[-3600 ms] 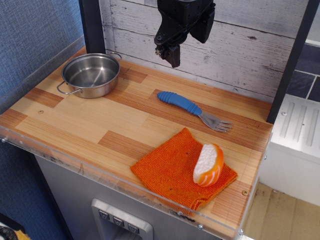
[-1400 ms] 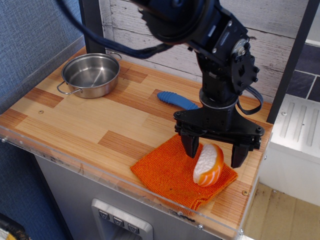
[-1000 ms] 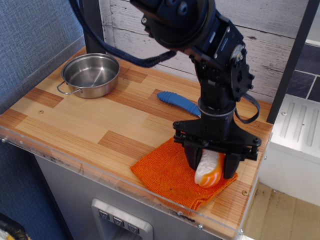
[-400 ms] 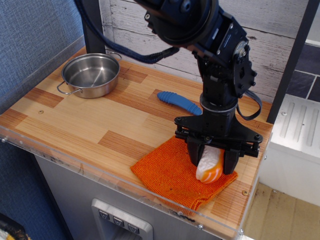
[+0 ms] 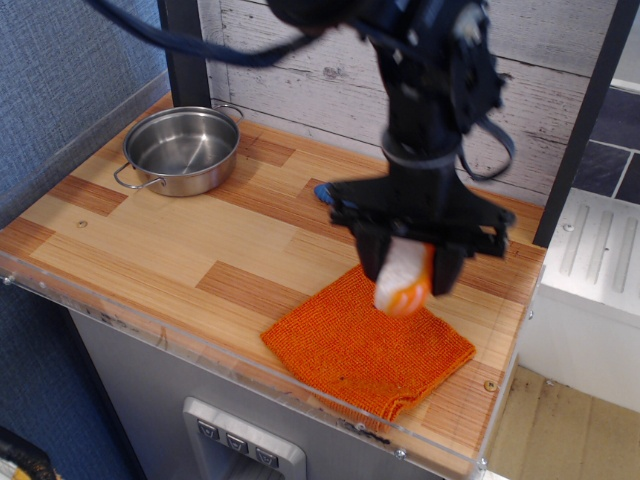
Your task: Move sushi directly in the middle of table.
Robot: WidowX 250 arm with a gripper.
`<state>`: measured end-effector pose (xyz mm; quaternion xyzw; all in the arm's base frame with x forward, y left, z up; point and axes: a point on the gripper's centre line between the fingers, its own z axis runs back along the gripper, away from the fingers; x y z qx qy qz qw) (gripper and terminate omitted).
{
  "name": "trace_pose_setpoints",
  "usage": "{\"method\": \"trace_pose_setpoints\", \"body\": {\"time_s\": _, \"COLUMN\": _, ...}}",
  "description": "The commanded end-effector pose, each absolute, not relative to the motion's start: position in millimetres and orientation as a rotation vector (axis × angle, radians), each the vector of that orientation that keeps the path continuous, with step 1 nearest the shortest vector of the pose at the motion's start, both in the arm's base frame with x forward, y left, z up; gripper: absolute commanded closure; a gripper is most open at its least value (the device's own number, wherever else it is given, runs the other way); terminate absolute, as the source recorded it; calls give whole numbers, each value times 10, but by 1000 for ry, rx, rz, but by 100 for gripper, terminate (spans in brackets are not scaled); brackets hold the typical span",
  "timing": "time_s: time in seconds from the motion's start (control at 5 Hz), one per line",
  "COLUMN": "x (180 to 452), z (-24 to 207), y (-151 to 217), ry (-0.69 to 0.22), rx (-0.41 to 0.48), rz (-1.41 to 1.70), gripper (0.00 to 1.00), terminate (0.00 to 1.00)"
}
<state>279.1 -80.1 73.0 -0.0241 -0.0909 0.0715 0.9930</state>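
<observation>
The sushi (image 5: 402,283), white with an orange striped top, hangs between the black fingers of my gripper (image 5: 408,272). The gripper is shut on it and holds it in the air above the far edge of the orange knitted cloth (image 5: 366,347), at the right side of the wood-plank table (image 5: 150,240). The arm and gripper are motion-blurred.
A steel pot (image 5: 183,148) stands at the back left. The blue handle (image 5: 322,192) of a fork shows behind the gripper; the rest is hidden. A clear acrylic rim (image 5: 200,350) runs along the table's front edge. A whitewashed plank wall (image 5: 300,70) is behind.
My gripper came down, closed on the sushi lying on the cloth, and has now lifted it up and slightly left, off the cloth.
</observation>
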Motion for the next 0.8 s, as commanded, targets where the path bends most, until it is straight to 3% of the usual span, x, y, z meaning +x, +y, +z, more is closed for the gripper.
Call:
{"method": "trace_pose_setpoints", "body": {"time_s": 0.0, "x": 2767, "z": 1146, "y": -267, "ry": -281, "rx": 9, "rz": 278, "gripper": 100, "terminate": 0}}
{"method": "trace_pose_setpoints", "body": {"time_s": 0.6, "x": 2883, "z": 760, "y": 422, "ry": -301, "rx": 80, "rz": 431, "gripper": 100, "terminate": 0}}
